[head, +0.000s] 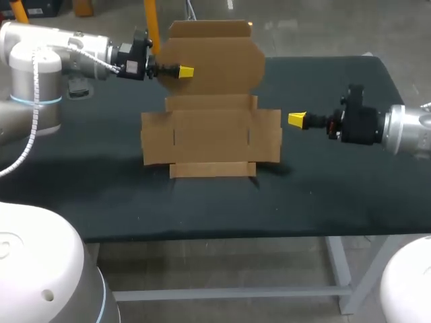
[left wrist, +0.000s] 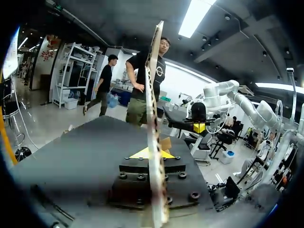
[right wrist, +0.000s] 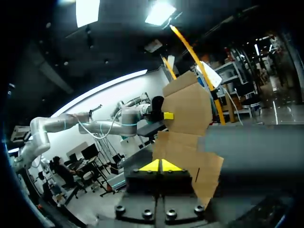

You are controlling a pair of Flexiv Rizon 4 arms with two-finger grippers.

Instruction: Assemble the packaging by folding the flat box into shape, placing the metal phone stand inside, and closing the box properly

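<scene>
Your left gripper (head: 186, 70) pinches the raised lid flap (head: 219, 54) of the flat box (head: 210, 138), which hangs above the worktop. Pull hard and the card may crease wrongly or drag the whole sheet. Your right gripper (head: 297, 119), tips pressed together and empty, hangs just beside the right side flap (head: 267, 134); a careless push could skew it.

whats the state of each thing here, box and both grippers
cardboard box: unfolded, base hanging above the table, not yet shaped
lid panel: raised upright
left gripper: jaws shut on the lid panel
right gripper: jaws shut, empty, beside the cardboard box, apart from it
</scene>
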